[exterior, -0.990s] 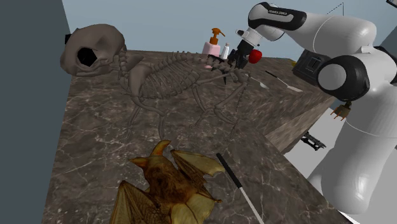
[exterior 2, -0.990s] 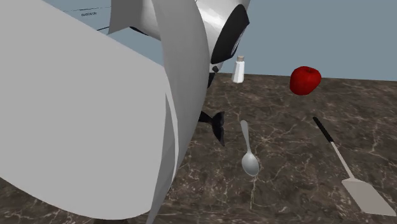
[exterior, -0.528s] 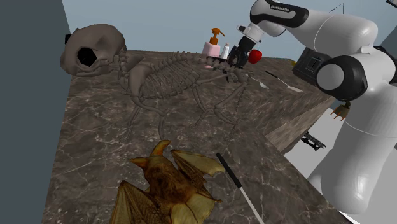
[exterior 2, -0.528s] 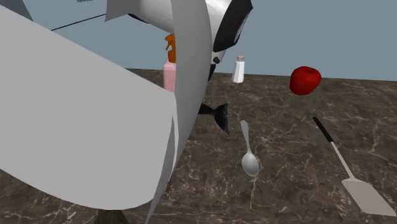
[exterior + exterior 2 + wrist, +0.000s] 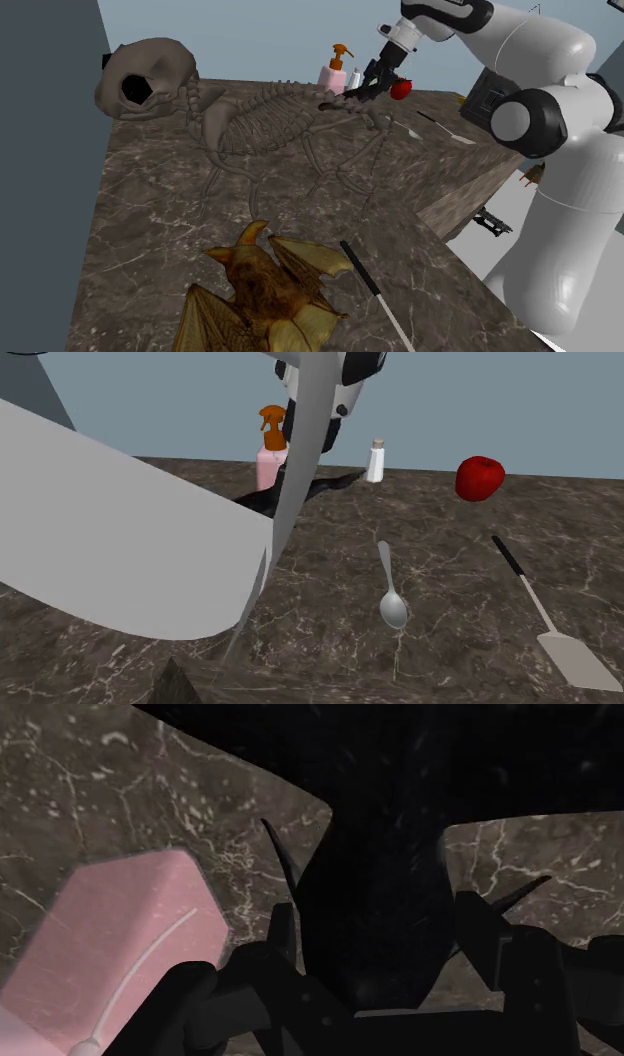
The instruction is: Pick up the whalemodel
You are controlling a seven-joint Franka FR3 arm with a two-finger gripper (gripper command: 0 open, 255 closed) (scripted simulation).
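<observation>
Just beside the pink bottle (image 5: pixel 328 76), the black whale model (image 5: pixel 380 854) is clamped between my jaws, over the marbled table (image 5: pixel 150 200). It looks stiff and smooth, probably slick and fairly light, but long. Held where the body tapers, it may swivel. I judge the thicker midbody would give a steadier hold.

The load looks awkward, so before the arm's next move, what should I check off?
1. Grip: the gripper clasps the black whale model between its fingers: ok.
2. Whale model off the table: cannot tell.
3. Room beside the pink pump bottle, close by the gripper: not ok.
4. Clearance from the skeleton: cannot tell.
5. Shaker and red apple standing apart from the whale model: ok.
</observation>
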